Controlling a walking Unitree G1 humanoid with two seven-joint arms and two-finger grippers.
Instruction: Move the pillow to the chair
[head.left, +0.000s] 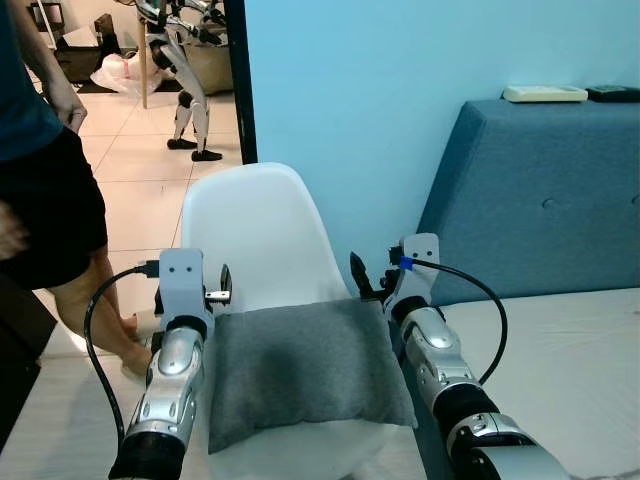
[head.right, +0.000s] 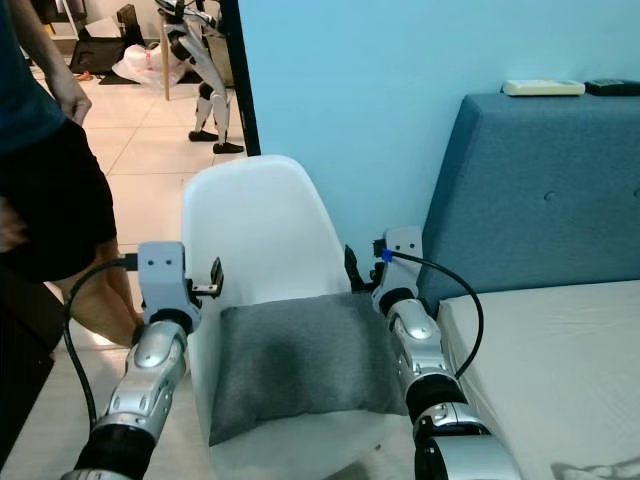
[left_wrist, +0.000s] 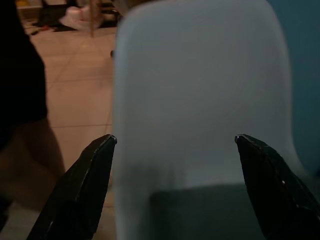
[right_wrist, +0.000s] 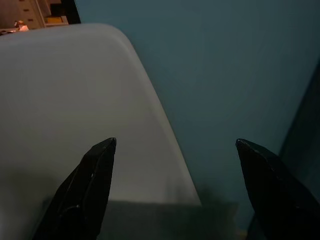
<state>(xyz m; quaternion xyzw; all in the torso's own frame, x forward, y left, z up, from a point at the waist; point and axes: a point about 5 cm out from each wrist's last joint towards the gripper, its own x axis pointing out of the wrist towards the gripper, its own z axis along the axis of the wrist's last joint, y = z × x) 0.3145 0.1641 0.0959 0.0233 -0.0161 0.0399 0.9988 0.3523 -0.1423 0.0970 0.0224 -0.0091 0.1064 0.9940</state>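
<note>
At the far left we see a person (head.left: 45, 190) in a dark top and black shorts standing on pale, glossy floor tiles (head.left: 130, 170); behind them, through a doorway edged by a dark frame (head.left: 240, 80), another humanoid robot (head.left: 185, 70) stands in the next room. Next comes our left gripper (left_wrist: 175, 140), its silver arm rising beside the left edge of the chair seat; its two black tapered fingers are spread wide apart with nothing between them, pointed at the chair back. The chair (head.left: 255, 235) is a smooth, moulded white plastic shell with a rounded back, set against a flat light-blue wall (head.left: 370, 90). The pillow (head.left: 305, 375) lies flat on the chair seat: a grey, soft, fine-woven rectangle, slightly puffed, its front corners reaching the seat's side edges. It sits between our two arms, and we cannot tell whether either arm touches its sides. Our right gripper (right_wrist: 175, 142) is just beside the pillow's right rear corner, fingers likewise parted wide and empty, aimed at the chair's right edge and the wall. Further right stands a padded blue fabric headboard (head.left: 540, 200) with button tufts, a white remote (head.left: 545, 94) and a dark flat object (head.left: 612, 93) on its top, and below it a pale, matte mattress surface (head.left: 570, 360).
</note>
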